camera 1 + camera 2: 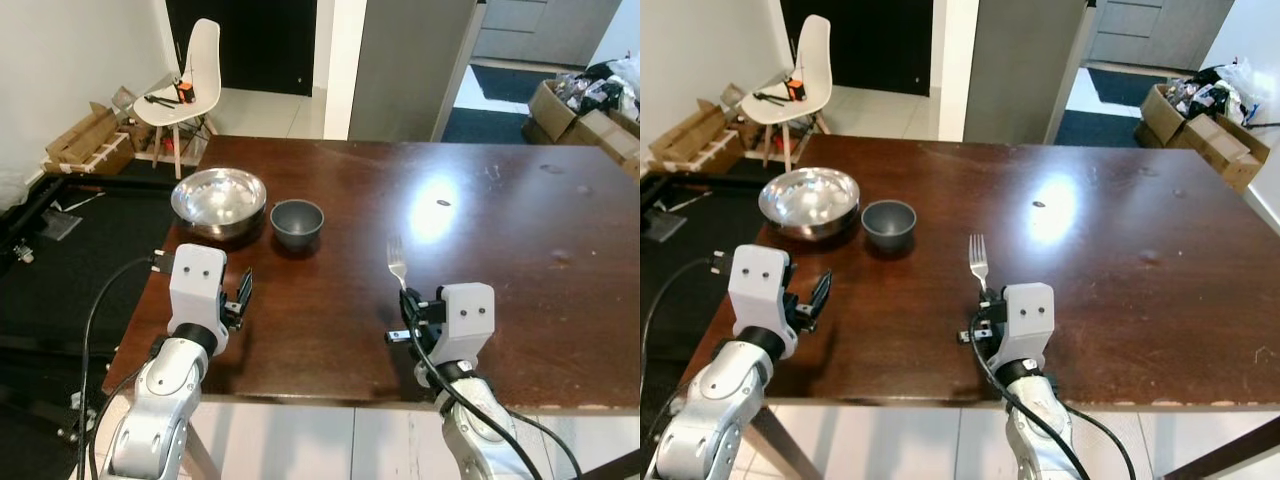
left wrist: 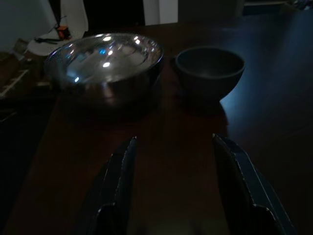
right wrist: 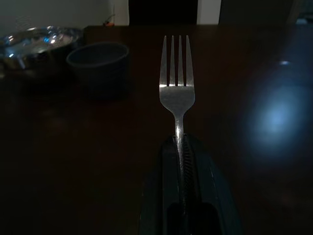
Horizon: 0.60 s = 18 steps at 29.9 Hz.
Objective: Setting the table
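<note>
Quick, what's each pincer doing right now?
Left pincer: open, holding nothing, facing the steel bowl.
Right pincer: closed on the fork.

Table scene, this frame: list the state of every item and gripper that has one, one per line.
Fork: held by its handle in the right gripper, tines pointing away from the robot.
Right gripper: shut on the fork, over the table's near edge.
Left gripper: open, empty, aimed at the bowls.
Steel bowl: upright on the table.
Small dark bowl: upright, empty, beside the steel bowl.

Two bowls: steel bowl [image 1: 218, 200], grey bowl [image 1: 297, 221]; one fork [image 1: 398, 262]; one chair [image 1: 186, 79]
</note>
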Available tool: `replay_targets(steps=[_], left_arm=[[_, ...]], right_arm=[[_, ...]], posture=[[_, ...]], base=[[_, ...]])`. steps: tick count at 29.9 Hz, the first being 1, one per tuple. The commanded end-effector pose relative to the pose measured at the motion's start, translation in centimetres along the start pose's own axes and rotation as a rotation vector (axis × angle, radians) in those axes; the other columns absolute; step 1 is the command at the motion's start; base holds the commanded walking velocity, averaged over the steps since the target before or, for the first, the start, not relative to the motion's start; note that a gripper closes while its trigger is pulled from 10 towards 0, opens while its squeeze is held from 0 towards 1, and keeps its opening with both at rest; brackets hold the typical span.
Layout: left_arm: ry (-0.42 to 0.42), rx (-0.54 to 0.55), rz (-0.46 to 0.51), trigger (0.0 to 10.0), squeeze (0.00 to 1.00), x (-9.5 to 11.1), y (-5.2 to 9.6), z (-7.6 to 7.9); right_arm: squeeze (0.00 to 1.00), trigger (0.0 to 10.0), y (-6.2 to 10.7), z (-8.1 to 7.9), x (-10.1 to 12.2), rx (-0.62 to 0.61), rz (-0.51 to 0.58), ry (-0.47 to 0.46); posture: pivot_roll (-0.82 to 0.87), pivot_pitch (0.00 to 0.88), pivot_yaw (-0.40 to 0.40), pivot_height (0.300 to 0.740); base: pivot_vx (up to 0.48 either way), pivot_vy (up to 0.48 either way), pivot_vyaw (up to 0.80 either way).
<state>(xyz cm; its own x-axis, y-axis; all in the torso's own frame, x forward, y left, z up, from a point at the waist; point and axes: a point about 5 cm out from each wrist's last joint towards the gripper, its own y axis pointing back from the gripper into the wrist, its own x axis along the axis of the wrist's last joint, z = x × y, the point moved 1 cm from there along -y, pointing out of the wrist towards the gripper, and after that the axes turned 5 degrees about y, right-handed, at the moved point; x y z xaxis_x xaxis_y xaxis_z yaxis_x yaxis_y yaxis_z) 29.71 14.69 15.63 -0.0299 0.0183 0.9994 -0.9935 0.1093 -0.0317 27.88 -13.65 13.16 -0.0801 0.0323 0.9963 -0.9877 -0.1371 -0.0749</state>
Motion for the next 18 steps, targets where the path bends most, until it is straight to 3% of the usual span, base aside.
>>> replay_targets(steps=[1,13,18], left_arm=[[0.003,0.003,-0.012,10.0,0.00,-0.36,0.25,-0.15],[0.007,0.001,-0.004,10.0,0.00,-0.19,0.14,-0.04],[0.007,-0.001,-0.003,10.0,0.00,-0.15,0.11,0.00]], right_arm=[[0.00,10.0,0.10,0.21,-0.49,-0.014,-0.025,-0.015],[0.00,10.0,-0.03,0.22,-0.71,-0.020,-0.033,-0.013],[0.00,10.0,-0.03,0.22,-0.71,-0.020,-0.035,-0.016]], posture=[[-0.03,0.000,0.060,0.740],[-0.03,0.000,0.061,0.740],[-0.03,0.000,0.061,0.740]], base=[[-0.476,0.000,0.00],[-0.476,0.000,0.00],[-0.461,0.000,-0.50]])
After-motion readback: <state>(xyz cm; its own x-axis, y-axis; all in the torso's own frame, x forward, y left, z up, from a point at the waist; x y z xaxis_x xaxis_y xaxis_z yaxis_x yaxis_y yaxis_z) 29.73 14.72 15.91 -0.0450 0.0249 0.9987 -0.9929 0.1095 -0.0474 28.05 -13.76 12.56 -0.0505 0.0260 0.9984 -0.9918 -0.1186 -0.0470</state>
